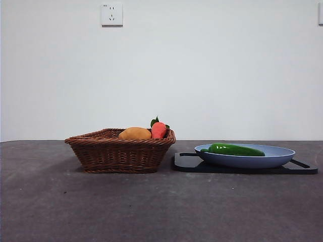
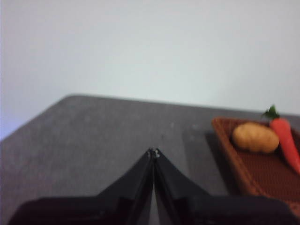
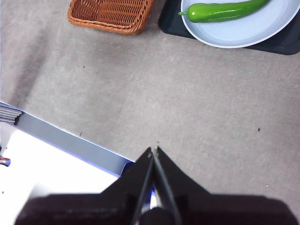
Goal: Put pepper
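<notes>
While glossy dark-green pepper (image 1: 236, 149) lies on round blue plate (image 1: 282, 157) beside brown wicker basket (image 1: 121, 154), left gripper (image 2: 153, 152) and right gripper (image 3: 153, 150) wait well apart from plate, jaws together; best approach: open wide, grasp pepper mid-length.

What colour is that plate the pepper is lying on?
Light blue plate, under the green pepper; clearest in the front view.

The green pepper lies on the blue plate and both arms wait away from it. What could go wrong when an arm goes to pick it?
1. The pepper is glossy and slim with a tapered end, so it may slip or roll on the blue plate when pinched.
2. The plate sits loose on a black tray; a downward push could slide or tip it.
3. The basket already holds an orange-yellow fruit and a red carrot, so the pepper may land on them.
</notes>
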